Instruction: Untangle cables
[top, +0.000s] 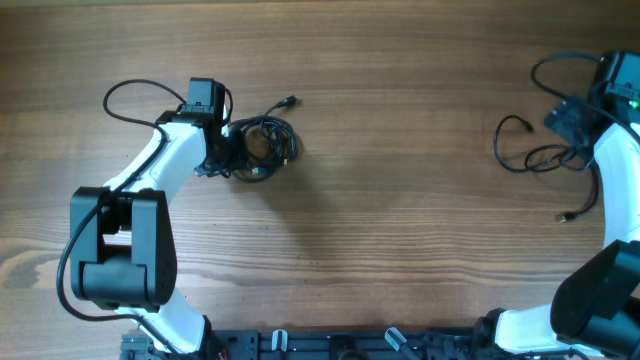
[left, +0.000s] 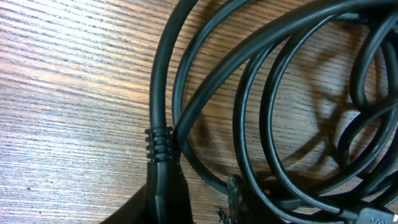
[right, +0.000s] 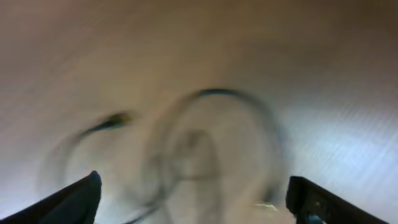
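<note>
The cables lie in two lots. A black coil (top: 265, 140) sits left of centre, and its loops (left: 261, 93) fill the left wrist view. A ribbed plug (left: 159, 144) of that coil lies between the fingers of my left gripper (top: 222, 152), which is at the coil's left edge. Its jaws stand partly apart, with a strip of wood showing between the plug and the toothed fingertip (left: 234, 198). A separate loose cable (top: 535, 155) lies at the far right. My right gripper (top: 566, 118) hovers open over it, and that cable (right: 217, 93) shows only as a blur between the wide-set fingers (right: 81, 198).
The left arm's own thicker wire (top: 130, 98) loops behind its wrist. The right arm's wire (top: 558, 66) arcs at the top right. The loose cable's plug end (top: 565, 216) lies close to the right arm. The arm bases stand along the front edge.
</note>
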